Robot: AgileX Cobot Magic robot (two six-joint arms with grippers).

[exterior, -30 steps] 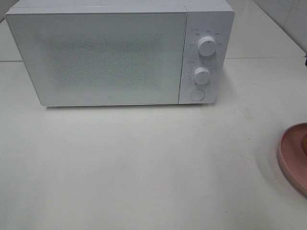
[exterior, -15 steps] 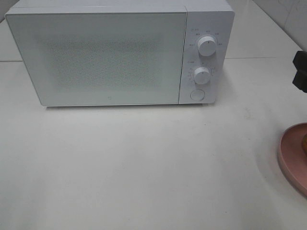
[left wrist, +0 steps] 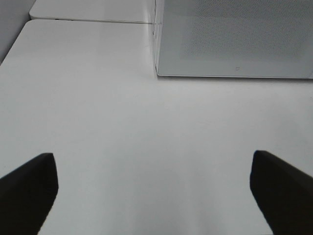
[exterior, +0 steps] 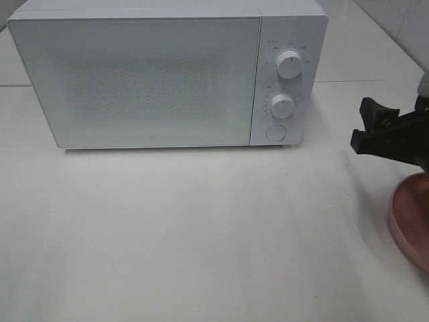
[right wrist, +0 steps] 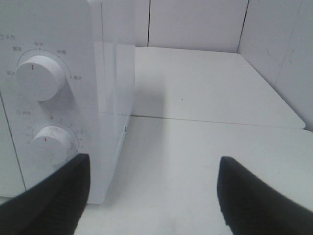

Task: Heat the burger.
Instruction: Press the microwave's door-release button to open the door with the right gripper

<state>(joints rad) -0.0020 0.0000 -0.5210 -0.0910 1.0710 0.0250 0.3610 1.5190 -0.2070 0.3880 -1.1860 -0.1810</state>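
White tabletop (exterior: 201, 235) fills the exterior high view. A white microwave (exterior: 167, 74) spans the upper left and upper middle of the frame, with its door (exterior: 134, 80) closed. The control strip at the door's right carries 2 knobs, an upper knob (exterior: 289, 65) and a lower knob (exterior: 282, 106), with 1 round button (exterior: 275, 133) below them. My right gripper (exterior: 362, 125) enters from the right edge at mid-height. Its 2 black fingers point toward the control strip, spread apart with nothing between them and clear of the microwave. A pink plate (exterior: 407, 221) sits at the lower right, cut off by the frame edge and just below my arm. The burger cannot be made out in any of the 3 views. My left arm does not appear in this view.

Left wrist view: my left gripper (left wrist: 152, 161) hangs over bare tabletop (left wrist: 98, 98), its 2 fingers set wide with nothing between them. The microwave's front corner (left wrist: 234, 39) lies ahead, well apart from the fingers.

Right wrist view: my right gripper (right wrist: 154, 164) is spread and empty. One finger is near the microwave's front corner, beside the lower knob (right wrist: 51, 144), and the upper knob (right wrist: 39, 78) sits above that one. This finger does not touch the casing. White wall panels (right wrist: 195, 24) close the background.
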